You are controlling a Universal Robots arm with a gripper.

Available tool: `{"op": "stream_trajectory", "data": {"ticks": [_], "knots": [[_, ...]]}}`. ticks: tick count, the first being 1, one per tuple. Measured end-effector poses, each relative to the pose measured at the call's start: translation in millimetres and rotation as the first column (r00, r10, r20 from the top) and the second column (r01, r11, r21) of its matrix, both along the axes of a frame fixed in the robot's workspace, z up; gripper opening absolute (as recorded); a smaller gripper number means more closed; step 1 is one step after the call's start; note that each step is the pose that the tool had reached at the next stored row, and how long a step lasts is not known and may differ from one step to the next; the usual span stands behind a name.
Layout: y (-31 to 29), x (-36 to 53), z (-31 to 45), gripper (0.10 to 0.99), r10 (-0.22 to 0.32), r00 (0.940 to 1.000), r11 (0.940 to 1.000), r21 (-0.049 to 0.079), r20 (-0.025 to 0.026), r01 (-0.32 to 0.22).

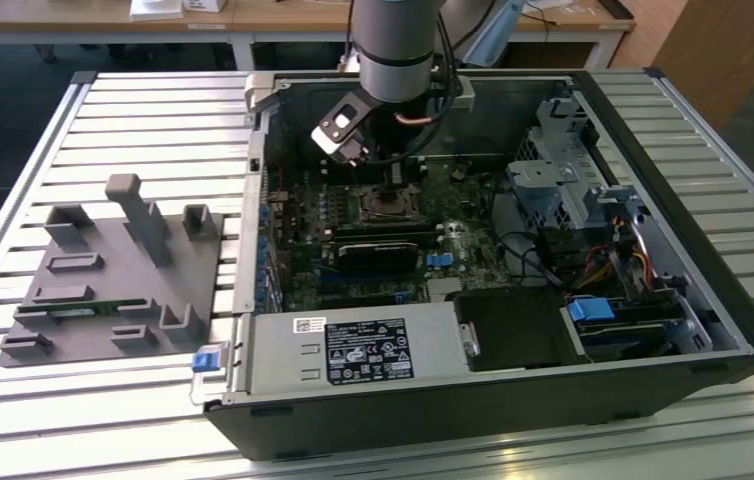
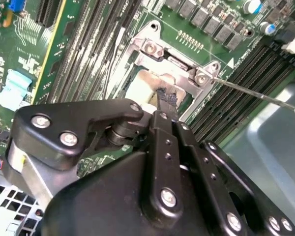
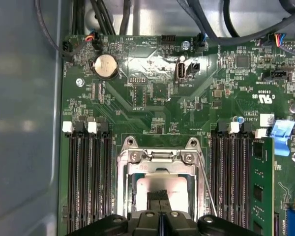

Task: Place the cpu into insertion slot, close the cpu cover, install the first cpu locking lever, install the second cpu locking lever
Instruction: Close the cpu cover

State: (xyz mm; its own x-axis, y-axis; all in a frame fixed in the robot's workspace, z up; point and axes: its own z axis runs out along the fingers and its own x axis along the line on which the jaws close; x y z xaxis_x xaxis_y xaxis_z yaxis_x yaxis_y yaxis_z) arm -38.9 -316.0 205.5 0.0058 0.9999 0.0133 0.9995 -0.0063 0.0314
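we're working inside the open pc case (image 1: 484, 420), which lies flat on the slatted bench. the arm (image 1: 397, 40) comes straight down over the green motherboard (image 3: 152, 98).

the gripper (image 2: 166, 101) sits over the insertion slot (image 3: 135, 171), between the 2 banks of memory slots (image 3: 86, 187). its fingers (image 3: 154, 199) are pinched together with nothing between them. the tip is on or just above the cpu (image 3: 177, 187).

the cpu is already seated in the slot. the cpu cover (image 3: 123, 182) looks folded down around it, though the fingers hide part of the frame, so we can't confirm it lies fully flat. 2 locking levers stick out free beside the socket and aren't latched.

we read the step in hand as cover hold-down. to do it well:
- push straight down and keep the load light
- don't slide sideways, or the chip could skew in the slot
- keep the tips clear of the free lever rods

materials:
- case: painted sheet steel, dull grey inside
- board: glossy green, densely populated
- gripper: matte black linkages with bright screw heads and a narrow blunt tip
- cover: thin stamped bright metal, a square frame with a large window and 2 screws at the hinge end
- cpu: flat, with a dull silver top
- lever: thin stiff steel wire, likely springy
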Motion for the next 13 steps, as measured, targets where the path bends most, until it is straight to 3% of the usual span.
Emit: {"op": "stream_trajectory", "data": {"ticks": [13], "knots": [[0.0,4.0,0.0,0.106,0.0,1.0,1.0,0.001,-0.0017,0.0]]}}
